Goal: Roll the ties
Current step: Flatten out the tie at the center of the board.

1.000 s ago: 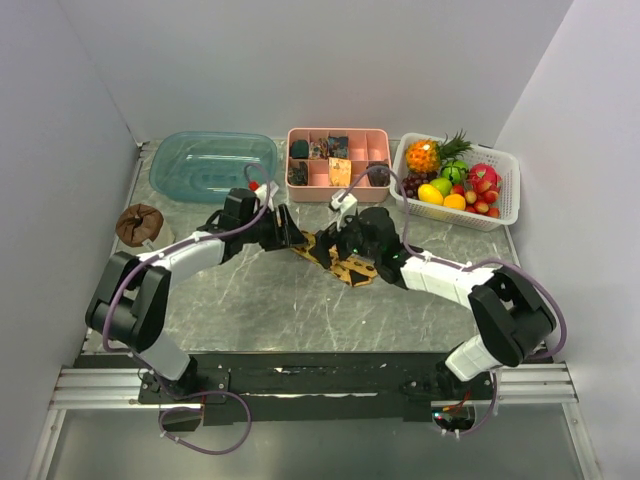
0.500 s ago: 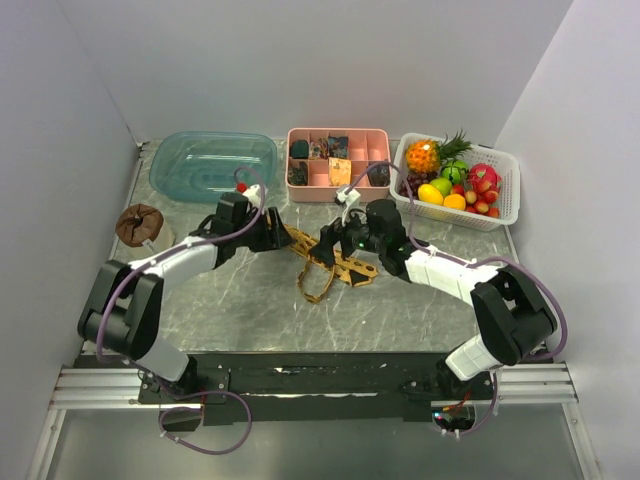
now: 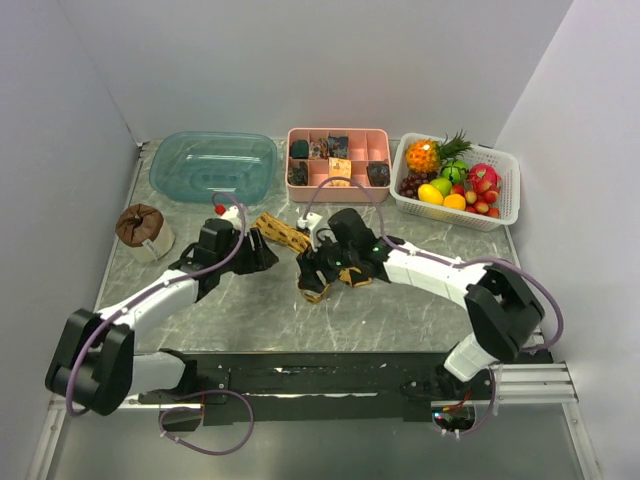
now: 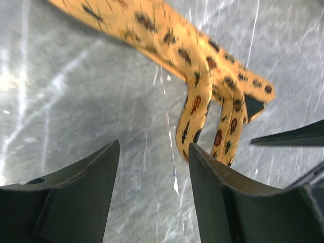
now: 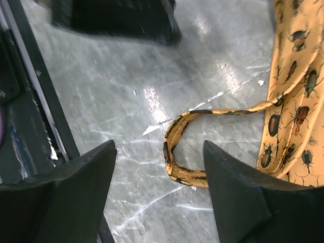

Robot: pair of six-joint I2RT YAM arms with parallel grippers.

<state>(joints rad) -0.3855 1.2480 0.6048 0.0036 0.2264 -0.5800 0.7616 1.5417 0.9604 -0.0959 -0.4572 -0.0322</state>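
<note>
The golden-yellow tie [image 3: 284,232] with dark beetle-like marks lies crumpled mid-table, its wide part slanting back-left and a bunched part [image 3: 318,286] nearer. My left gripper [image 3: 258,254] is open just left of it. In the left wrist view the gripper [image 4: 154,147] has only bare table between its fingers, with the tie [image 4: 167,43] beyond the tips. My right gripper [image 3: 313,266] hovers over the bunch. It is open [image 5: 159,147], and a narrow loop of the tie [image 5: 174,152] lies on the table between its fingers, beside the wider band [image 5: 296,101].
Along the back stand a teal plastic tub [image 3: 212,165], a pink divided tray [image 3: 389,160] with small dark bundles, and a white basket [image 3: 511,190] of fruit. A brown object on a white cup [image 3: 139,226] sits at the left edge.
Both grippers have shifted left and nearer. The tie has been gathered from a loose spread into a band slanting back-left, bunched under the right gripper. The right jaws have narrowed somewhat.
</note>
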